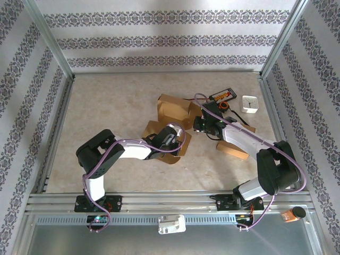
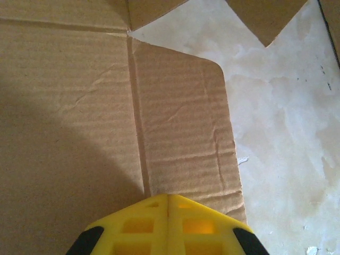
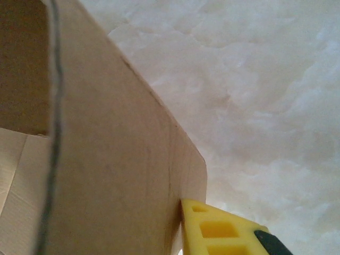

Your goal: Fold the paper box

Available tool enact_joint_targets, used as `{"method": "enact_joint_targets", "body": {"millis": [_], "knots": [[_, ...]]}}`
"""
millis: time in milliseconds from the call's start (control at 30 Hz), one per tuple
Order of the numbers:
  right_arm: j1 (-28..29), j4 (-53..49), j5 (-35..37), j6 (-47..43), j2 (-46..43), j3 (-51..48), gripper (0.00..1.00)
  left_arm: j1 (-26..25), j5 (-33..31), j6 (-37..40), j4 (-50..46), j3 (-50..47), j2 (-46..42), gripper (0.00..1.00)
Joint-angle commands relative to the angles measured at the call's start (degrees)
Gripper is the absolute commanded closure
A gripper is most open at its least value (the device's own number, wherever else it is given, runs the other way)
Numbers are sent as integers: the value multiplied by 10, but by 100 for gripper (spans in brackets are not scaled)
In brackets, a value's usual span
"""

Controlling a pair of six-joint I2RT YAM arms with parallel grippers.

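Yellow left fingers are closed, tips over a flap of the paper box; whether they pinch it is hidden. One of the right fingers lies against an upright panel, grip impossible to tell. Spread mid-desk, the box looks light, stiff but easily creased, best held by flap edges near the folds. A white square thing and a black gadget sit close on the right.

The box is plain brown corrugated cardboard, only partly formed, lying on the table a little right of the middle. Several panels lie flat and spread out, one ending past a crease in a flap with a rounded corner. Toward its right side a wall stands upright.
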Motion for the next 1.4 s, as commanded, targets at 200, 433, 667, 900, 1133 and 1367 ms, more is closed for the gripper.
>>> {"method": "enact_joint_targets", "body": {"millis": [200, 433, 667, 900, 1133, 1367], "knots": [[11, -46, -50, 108, 52, 68, 85, 14, 21, 9, -14, 11, 23, 100], [27, -55, -48, 149, 61, 81, 86, 16, 25, 7, -15, 15, 26, 100], [77, -33, 32, 159, 67, 56, 84, 17, 29, 10, -14, 17, 28, 100], [120, 4, 118, 162, 71, 8, 84, 18, 22, 3, 43, -9, 11, 100], [128, 62, 130, 176, 69, -40, 84, 23, 2, -38, 89, -44, -60, 86], [130, 62, 132, 166, 78, -38, 84, 41, -34, -78, 73, -71, -168, 85]]}}
